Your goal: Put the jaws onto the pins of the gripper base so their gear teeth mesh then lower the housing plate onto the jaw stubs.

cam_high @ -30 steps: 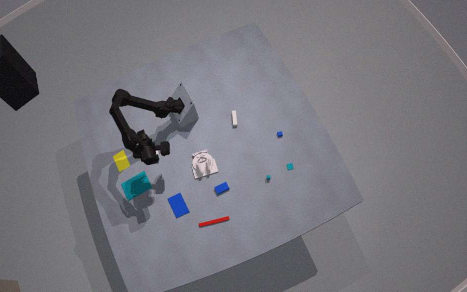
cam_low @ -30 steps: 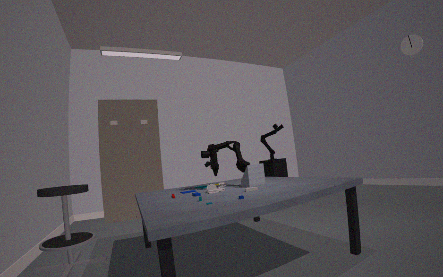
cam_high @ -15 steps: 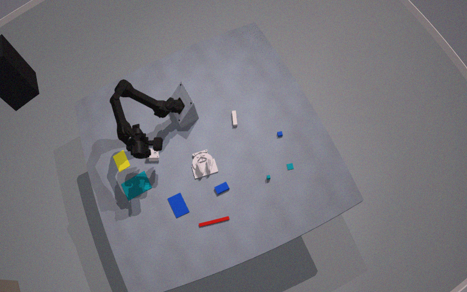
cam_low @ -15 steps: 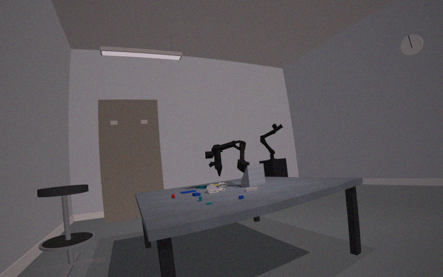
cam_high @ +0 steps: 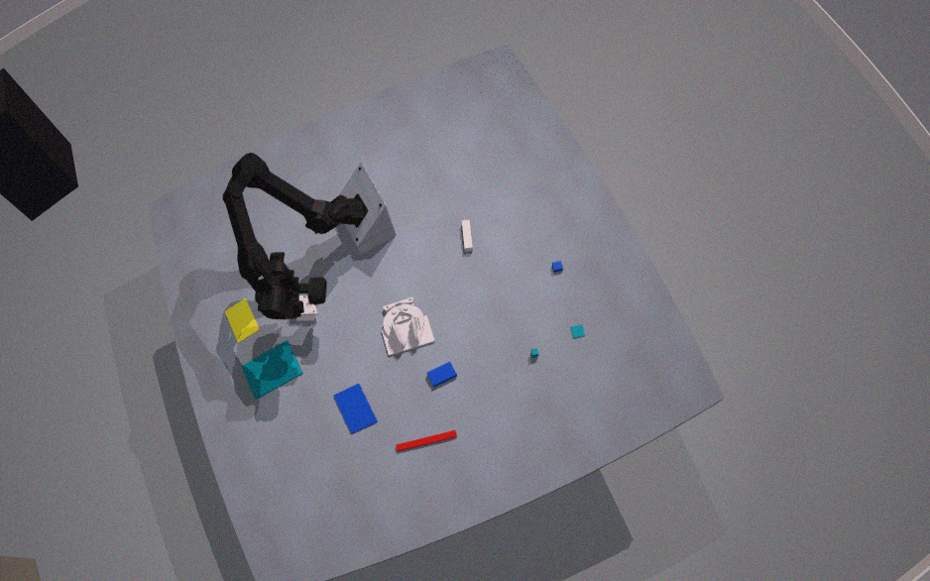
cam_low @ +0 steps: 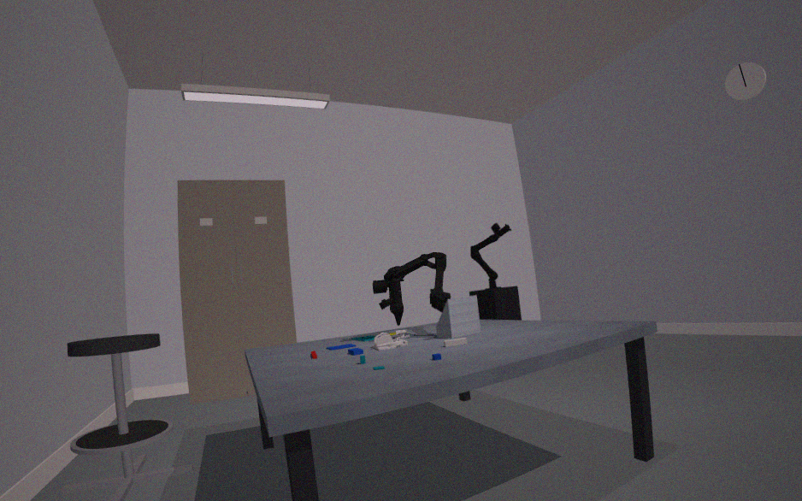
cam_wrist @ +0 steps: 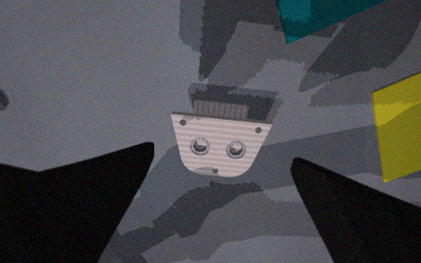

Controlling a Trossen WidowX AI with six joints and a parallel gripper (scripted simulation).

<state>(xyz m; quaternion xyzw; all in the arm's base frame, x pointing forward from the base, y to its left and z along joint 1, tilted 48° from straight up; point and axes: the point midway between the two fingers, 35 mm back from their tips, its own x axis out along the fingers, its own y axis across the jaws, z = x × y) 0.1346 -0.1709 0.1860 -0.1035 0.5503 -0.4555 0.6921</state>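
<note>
Hovering over the housing plate (cam_high: pixel 307 314) (cam_wrist: pixel 222 135): gripper (cam_high: pixel 283 314) (cam_low: pixel 398 324) (cam_wrist: pixel 224 157), fingers spread, nothing between them
Base assembly (cam_high: pixel 406 328) (cam_low: pixel 386 341): on the table (cam_high: pixel 526 447) (cam_low: pixel 454 380), apart from the plate
Yellow block (cam_high: pixel 241 320) (cam_wrist: pixel 409 128): near the plate

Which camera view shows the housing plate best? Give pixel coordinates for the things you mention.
The wrist view: the plate (cam_high: pixel 307 315) (cam_wrist: pixel 220 135) lies unobstructed there, with both round stubs and three small holes visible. The top view shows only part, beneath the arm; in the exterior view it is too small to read.

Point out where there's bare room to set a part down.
Judging from above, there is room between the white block and small blue cube. It is crowded under the open gripper: small white plate, yellow tile and large teal tile sit close together.
</note>
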